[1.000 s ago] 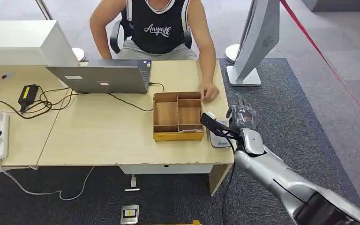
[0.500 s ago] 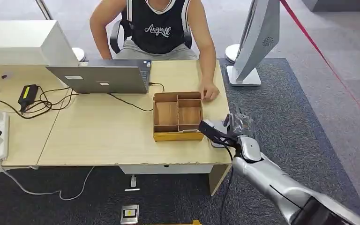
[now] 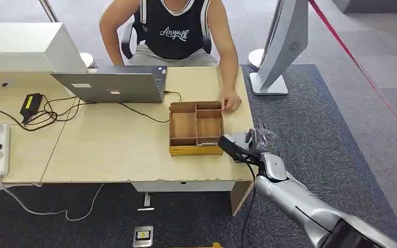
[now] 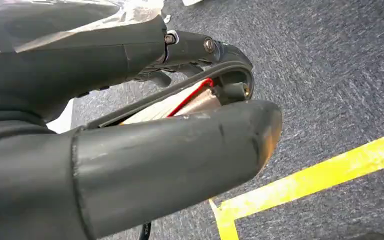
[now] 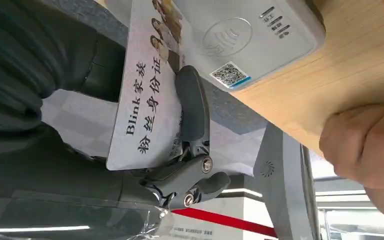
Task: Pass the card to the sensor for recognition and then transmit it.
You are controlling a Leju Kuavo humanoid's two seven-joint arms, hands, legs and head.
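The card, white with printed characters, sits pinched in my right hand, a dark finger pressing across its face. Its long axis runs out from my palm toward the sensor, a flat white reader with a wave symbol lying at the near right corner of the bench. In the head view the reader lies at about nine o'clock from my fingers, partly under them. In my judgement the card's far end overlaps the reader's edge. A wooden divided tray sits just beside the reader, and a person's hand rests at twelve o'clock. My left hand hangs over carpet, open and empty.
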